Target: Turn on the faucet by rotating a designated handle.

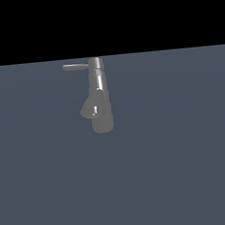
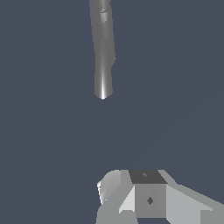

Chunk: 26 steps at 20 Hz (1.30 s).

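Observation:
The faucet (image 1: 98, 89) is a glossy grey upright cylinder on the dark blue-grey floor, with a stubby rounded spout (image 1: 91, 109) low on its side. The handle (image 1: 76, 67), a thin straight rod with a rounded end, juts from the cylinder's top toward the exterior view's left. The wrist view shows the faucet (image 2: 103, 48) as a long grey shaft, and I cannot make out the handle there. My gripper (image 2: 129, 186) appears only in the wrist view, well apart from the faucet. Its fingers sit together with no gap and nothing between them. The arm does not appear in the exterior view.
A plain dark blue-grey floor (image 1: 178, 166) stretches around the faucet. Above its far edge there is only black background.

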Available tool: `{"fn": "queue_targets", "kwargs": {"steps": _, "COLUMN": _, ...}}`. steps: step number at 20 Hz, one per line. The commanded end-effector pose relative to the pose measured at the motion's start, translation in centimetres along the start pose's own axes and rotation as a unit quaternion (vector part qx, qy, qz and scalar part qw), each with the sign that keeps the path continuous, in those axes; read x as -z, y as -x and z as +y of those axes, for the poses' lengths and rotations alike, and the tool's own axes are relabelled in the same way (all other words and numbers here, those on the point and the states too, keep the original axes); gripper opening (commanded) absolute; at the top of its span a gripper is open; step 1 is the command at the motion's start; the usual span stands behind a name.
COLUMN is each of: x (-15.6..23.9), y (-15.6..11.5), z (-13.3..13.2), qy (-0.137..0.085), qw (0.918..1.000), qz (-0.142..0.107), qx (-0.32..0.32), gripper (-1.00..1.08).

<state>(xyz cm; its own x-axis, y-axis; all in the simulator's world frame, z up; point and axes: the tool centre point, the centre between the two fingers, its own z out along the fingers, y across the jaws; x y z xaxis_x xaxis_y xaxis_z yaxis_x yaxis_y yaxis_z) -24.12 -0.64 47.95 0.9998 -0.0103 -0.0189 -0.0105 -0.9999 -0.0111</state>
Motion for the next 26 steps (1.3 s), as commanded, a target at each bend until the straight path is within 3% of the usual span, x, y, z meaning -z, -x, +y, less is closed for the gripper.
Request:
{"fn": "queue_targets", "kwargs": {"steps": 1, "x": 0.0, "y": 0.0, "z": 0.0, "qy": 0.0, "qw": 1.0, "qz": 0.0, "qx": 0.0, "gripper": -1.0}}
{"fn": "queue_targets", "kwargs": {"steps": 16, "x": 1.0, "y": -0.4, "z": -0.2, "qy": -0.002, "qw": 0.9998, "qz": 0.014, "qx": -0.018, "gripper": -1.0}}
{"fn": "queue_targets", "kwargs": {"steps": 26, "x": 1.2, "y": -2.9, "z": -0.6, "qy": 0.009, "qw": 0.9978, "qz": 0.011, "qx": -0.064, "gripper": -1.0}}
